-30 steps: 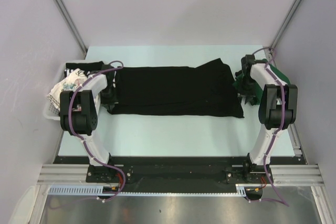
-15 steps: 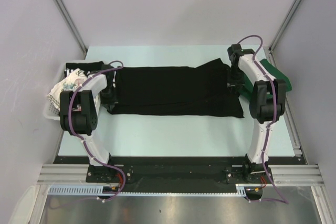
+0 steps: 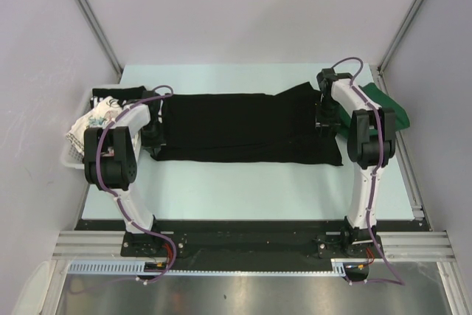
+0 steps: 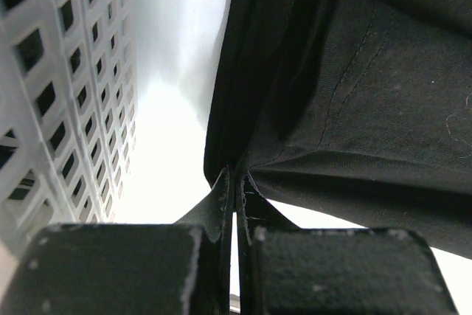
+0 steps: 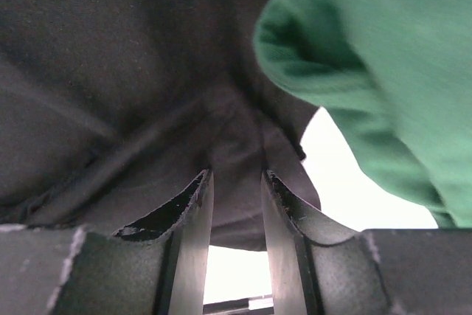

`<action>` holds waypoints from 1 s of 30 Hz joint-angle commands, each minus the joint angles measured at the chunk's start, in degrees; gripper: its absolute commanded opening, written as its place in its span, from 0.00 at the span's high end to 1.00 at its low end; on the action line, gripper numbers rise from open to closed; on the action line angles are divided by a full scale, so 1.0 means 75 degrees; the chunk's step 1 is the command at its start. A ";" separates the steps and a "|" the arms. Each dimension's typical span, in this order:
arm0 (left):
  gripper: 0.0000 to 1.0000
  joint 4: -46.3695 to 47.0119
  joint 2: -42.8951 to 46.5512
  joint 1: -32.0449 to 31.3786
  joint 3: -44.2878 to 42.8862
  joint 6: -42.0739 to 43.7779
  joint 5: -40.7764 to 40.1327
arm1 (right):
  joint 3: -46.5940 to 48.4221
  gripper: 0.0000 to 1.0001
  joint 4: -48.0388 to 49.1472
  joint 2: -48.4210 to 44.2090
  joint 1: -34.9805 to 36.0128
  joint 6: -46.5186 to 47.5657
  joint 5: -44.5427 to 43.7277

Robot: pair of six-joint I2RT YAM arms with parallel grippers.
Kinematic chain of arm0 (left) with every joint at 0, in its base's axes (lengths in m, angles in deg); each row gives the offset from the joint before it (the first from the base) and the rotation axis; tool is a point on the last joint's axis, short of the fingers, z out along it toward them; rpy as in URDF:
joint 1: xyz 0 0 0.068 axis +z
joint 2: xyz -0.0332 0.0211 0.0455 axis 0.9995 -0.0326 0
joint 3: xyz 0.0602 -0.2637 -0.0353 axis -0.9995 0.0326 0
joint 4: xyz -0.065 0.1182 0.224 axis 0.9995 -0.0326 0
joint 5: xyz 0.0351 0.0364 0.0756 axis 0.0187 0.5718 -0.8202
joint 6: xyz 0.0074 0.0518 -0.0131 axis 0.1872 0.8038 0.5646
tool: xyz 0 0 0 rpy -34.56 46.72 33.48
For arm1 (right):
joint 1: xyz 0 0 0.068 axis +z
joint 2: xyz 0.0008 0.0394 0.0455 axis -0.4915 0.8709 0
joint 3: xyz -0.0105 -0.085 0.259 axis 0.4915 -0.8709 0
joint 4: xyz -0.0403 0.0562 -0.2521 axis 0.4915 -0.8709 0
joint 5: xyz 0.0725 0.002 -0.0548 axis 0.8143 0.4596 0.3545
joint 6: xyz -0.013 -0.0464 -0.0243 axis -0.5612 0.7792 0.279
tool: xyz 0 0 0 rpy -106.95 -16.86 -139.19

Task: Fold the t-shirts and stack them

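Note:
A large plain black t-shirt (image 3: 243, 127) lies spread across the table. My left gripper (image 3: 151, 138) is at its left edge, and in the left wrist view the gripper (image 4: 236, 175) is shut on the edge of the black cloth (image 4: 369, 94). My right gripper (image 3: 322, 119) is over the shirt's right end. In the right wrist view it (image 5: 236, 175) is open a little, its tips straddling a bunched fold of black cloth (image 5: 110, 71). A dark green t-shirt (image 3: 387, 105) lies just to its right and also shows in the right wrist view (image 5: 391, 57).
A white slatted basket (image 3: 71, 158) (image 4: 59, 71) stands at the table's left edge, close beside my left gripper. It holds a white floral-print shirt (image 3: 92, 119) and a black shirt with white lettering (image 3: 118, 97). Grey walls enclose the table on three sides.
My right arm has moved a little to the left at the black shirt's right end. The green shirt still lies partly covered by the arm. The left arm has not moved.

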 commanded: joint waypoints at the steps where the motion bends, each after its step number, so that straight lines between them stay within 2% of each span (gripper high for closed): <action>1: 1.00 0.0028 0.0123 0.0858 -0.0281 -0.0427 -0.1431 | -0.0061 0.63 -0.0098 0.0278 0.0032 0.0023 0.0400; 3: 1.00 0.0040 0.0135 0.0858 -0.0281 -0.0427 -0.1420 | -0.0108 0.66 -0.0051 0.0336 0.0032 0.0047 0.0517; 5: 1.00 0.0028 0.0147 0.0847 -0.0269 -0.0427 -0.1420 | -0.0167 0.78 -0.0040 0.0360 0.0032 0.0047 0.0657; 6: 1.00 0.0040 0.0147 0.0847 -0.0269 -0.0427 -0.1420 | -0.0179 0.88 -0.0005 0.0372 0.0032 0.0035 0.0693; 8: 1.00 0.0040 0.0170 0.0847 -0.0258 -0.0415 -0.1408 | -0.0191 0.99 -0.0004 0.0419 0.0032 0.0023 0.0717; 9: 1.00 0.0040 0.0170 0.0858 -0.0257 -0.0427 -0.1408 | -0.0191 1.00 -0.0016 0.0442 0.0032 0.0035 0.0740; 18: 1.00 0.0063 0.0194 0.0858 -0.0234 -0.0415 -0.1396 | 0.0417 1.00 -0.0238 0.0220 0.0021 0.0058 0.0529; 30: 1.00 0.0075 0.0182 0.0858 -0.0222 -0.0415 -0.1338 | 0.2398 1.00 -0.0613 0.0664 0.0032 0.0316 -0.0127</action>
